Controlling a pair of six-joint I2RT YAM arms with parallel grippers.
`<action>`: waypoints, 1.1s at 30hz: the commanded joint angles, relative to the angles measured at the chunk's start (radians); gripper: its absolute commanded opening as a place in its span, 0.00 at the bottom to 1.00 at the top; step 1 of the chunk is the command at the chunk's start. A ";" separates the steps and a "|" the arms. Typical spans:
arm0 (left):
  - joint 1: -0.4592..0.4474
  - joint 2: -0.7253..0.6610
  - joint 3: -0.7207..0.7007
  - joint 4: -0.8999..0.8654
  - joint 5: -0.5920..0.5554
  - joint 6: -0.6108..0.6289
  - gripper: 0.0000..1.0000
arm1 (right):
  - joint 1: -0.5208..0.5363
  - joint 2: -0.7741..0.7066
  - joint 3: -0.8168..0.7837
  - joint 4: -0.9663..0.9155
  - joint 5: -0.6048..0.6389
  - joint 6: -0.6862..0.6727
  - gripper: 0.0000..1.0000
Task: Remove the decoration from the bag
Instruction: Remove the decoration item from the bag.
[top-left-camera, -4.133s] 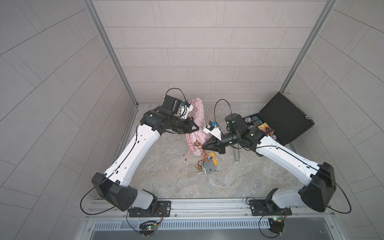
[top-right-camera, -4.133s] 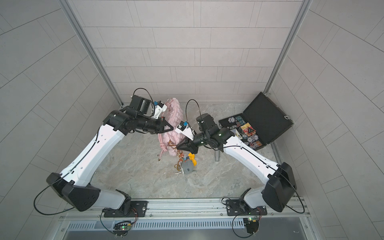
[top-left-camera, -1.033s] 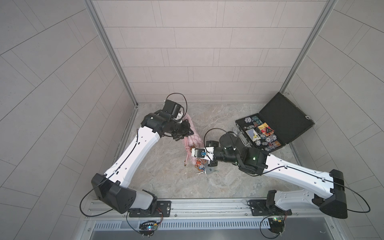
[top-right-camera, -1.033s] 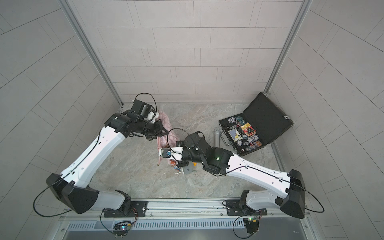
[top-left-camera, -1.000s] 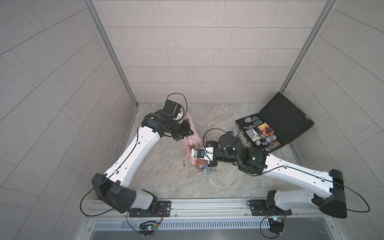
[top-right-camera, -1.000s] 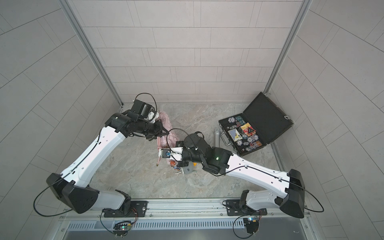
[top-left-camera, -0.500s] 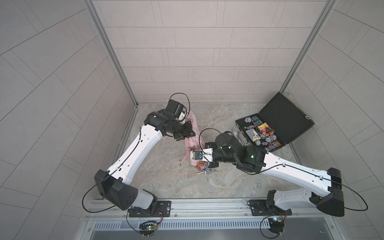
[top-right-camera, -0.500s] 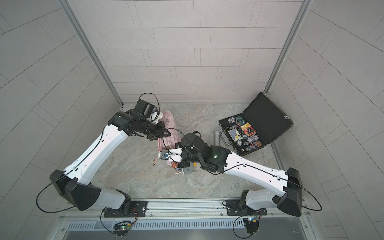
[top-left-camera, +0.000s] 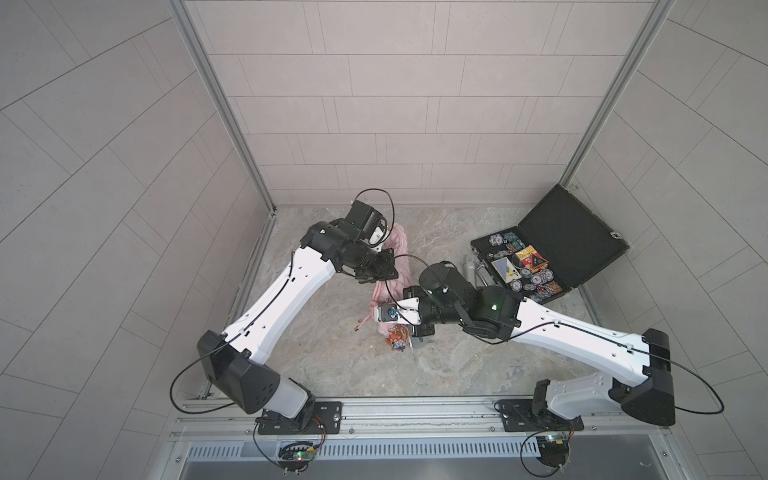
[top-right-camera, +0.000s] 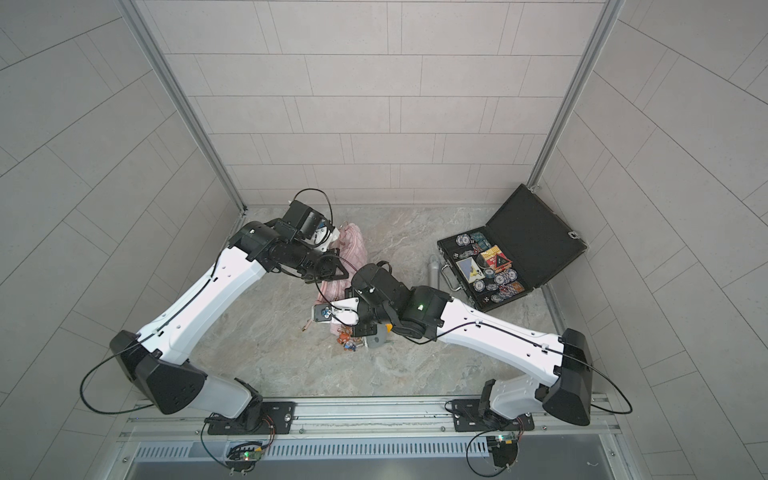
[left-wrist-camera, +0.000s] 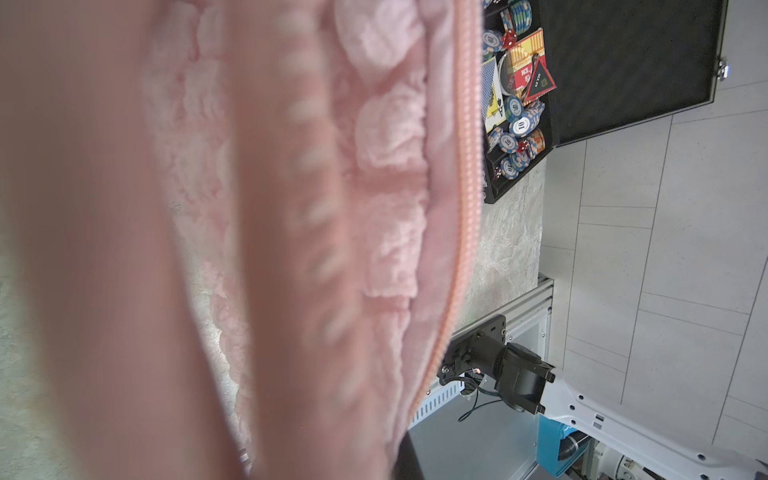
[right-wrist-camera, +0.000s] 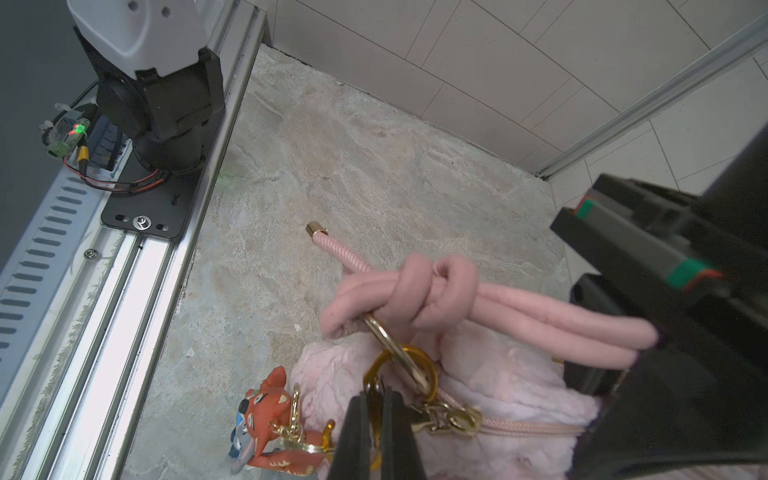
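Step in hand: unhooking the decoration (right-wrist-camera: 270, 419), an orange figure charm on gold links that lies just beside the right tool (right-wrist-camera: 375, 409). That tool is pressed together, pinching the charm bunch's amber ring (right-wrist-camera: 432, 374). Just ahead of its tips a gold clasp (right-wrist-camera: 390, 340) runs from the ring into the knot (right-wrist-camera: 415, 286) of pink cord. The bag (right-wrist-camera: 507, 386) is under and beside this tool, low end seemingly on the surface (right-wrist-camera: 332, 166). The left tool (top-left-camera: 382, 272) is clamped on the bag's middle; strap or fabric, can't tell. Likely best: left holds firm, right draws the ring back along the clasp line, no jerk; the thin ring could slip. Surface is marbled, stone-look. Walls are grey tile. An open black case (top-left-camera: 540, 266) of chips sits well apart, behind the right tool.
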 joint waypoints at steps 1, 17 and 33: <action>-0.021 0.010 0.030 0.006 0.024 0.046 0.00 | 0.006 0.007 0.035 -0.009 -0.027 0.017 0.00; -0.021 0.028 0.022 0.039 0.024 0.071 0.00 | 0.026 -0.025 0.020 -0.055 -0.096 0.027 0.00; 0.068 0.017 0.007 0.053 0.023 0.087 0.00 | -0.005 -0.181 -0.160 -0.052 0.033 0.246 0.07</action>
